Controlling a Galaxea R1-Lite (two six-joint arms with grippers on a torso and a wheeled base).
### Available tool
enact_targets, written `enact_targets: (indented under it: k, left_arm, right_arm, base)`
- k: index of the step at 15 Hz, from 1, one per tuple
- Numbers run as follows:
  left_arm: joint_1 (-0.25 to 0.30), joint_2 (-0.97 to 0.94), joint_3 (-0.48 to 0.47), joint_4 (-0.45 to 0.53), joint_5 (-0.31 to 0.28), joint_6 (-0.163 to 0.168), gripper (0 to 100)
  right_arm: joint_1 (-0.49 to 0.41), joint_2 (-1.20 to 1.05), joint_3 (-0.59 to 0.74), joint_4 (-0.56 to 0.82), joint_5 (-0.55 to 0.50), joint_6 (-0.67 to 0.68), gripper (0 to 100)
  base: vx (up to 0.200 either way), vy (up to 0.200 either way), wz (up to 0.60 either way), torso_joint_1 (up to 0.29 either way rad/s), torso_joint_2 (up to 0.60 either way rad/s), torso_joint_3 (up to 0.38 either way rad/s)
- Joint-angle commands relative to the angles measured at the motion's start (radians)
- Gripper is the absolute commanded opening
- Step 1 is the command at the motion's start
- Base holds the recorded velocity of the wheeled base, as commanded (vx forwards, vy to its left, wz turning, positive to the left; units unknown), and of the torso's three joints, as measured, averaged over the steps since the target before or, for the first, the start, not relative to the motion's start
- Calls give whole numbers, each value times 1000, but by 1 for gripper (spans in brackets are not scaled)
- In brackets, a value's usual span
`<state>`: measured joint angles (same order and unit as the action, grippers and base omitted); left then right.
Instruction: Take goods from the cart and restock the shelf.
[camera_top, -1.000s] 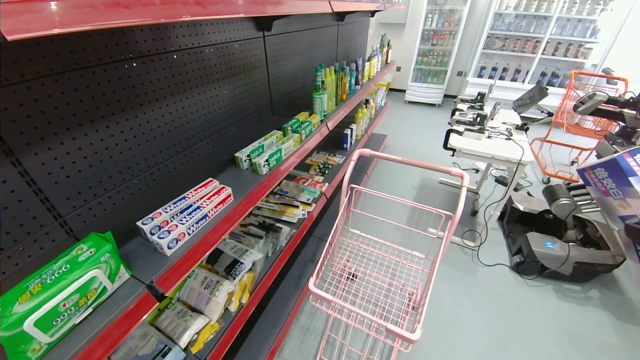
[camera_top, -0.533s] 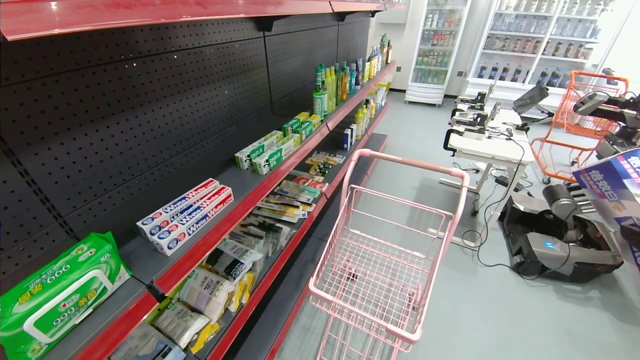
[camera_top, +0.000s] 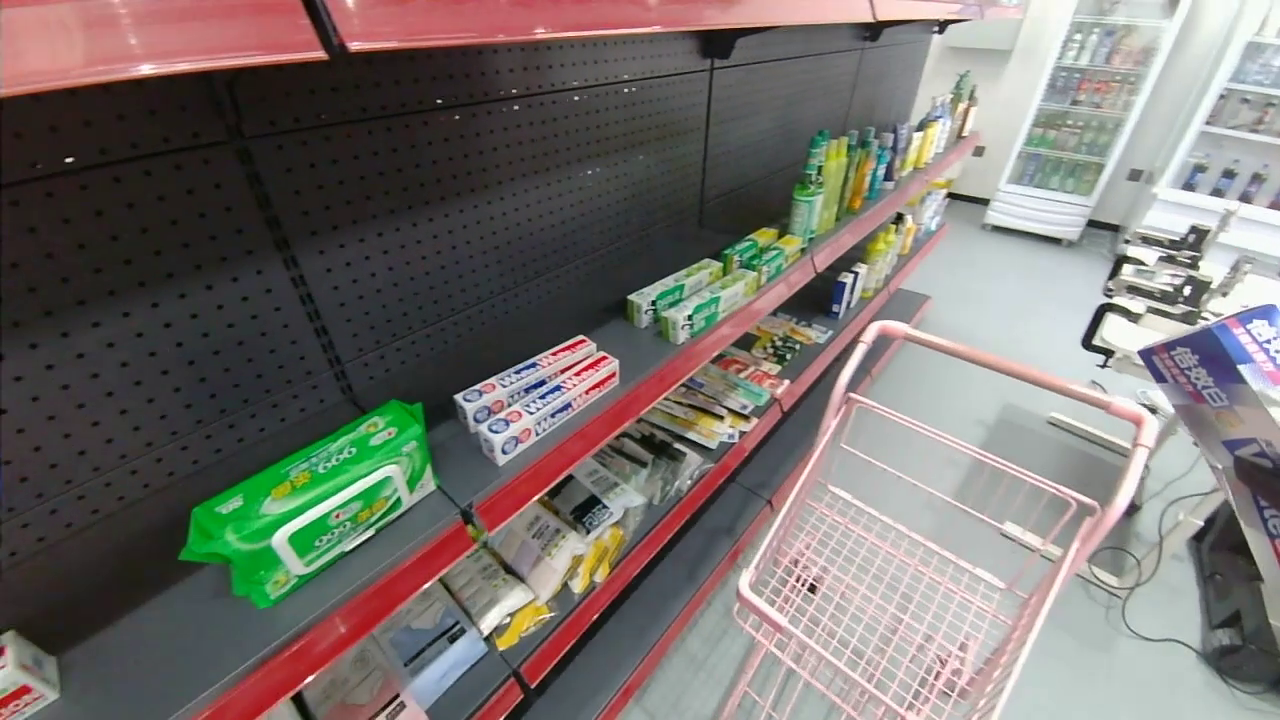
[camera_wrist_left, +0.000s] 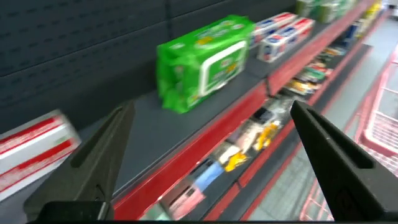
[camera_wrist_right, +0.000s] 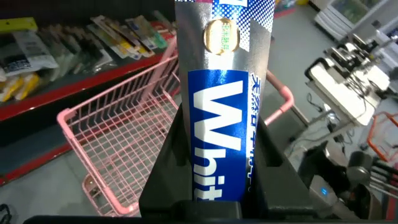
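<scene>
Gripping a toothpaste box (camera_wrist_right: 224, 93), the right gripper (camera_wrist_right: 222, 152) should set it beside seemingly matching boxes (camera_top: 536, 396); left gripper (camera_wrist_left: 208, 143) gapes empty.

A shop: stocked shelf (camera_top: 600, 430) facing the left gripper (camera_wrist_left: 211, 109), pink cart (camera_top: 1000, 365) below the toothpaste box (camera_wrist_right: 224, 112) in the right gripper (camera_wrist_right: 217, 162), drink fridges (camera_top: 1085, 100) beyond.

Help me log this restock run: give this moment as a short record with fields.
right gripper: shut on blue toothpaste box, near the pink cart
left gripper: open, holding nothing, facing the shelf
shelf goods: green wet wipes pack, white toothpaste boxes beside it
task stage: blue toothpaste box not yet on the shelf
</scene>
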<state>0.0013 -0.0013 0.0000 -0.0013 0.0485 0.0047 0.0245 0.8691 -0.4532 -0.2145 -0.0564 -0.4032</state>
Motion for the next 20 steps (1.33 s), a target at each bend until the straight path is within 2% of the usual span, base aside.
enact_targets:
  k: [1, 17, 20]
  left_arm:
    - [0, 1, 0, 0, 1, 0, 100]
    - [2, 1, 0, 0, 1, 1, 100]
    - [0, 1, 0, 0, 1, 0, 100]
  right_arm:
    - [0, 4, -1, -2, 0, 0, 0]
    - [5, 22, -4, -2, 1, -6, 0]
    - [2, 21, 1, -2, 1, -9, 0]
  base:
    - [0, 0, 600, 2, -2, 2]
    - [0, 0, 600, 2, 1, 1]
    - [0, 0, 0, 0, 0, 0]
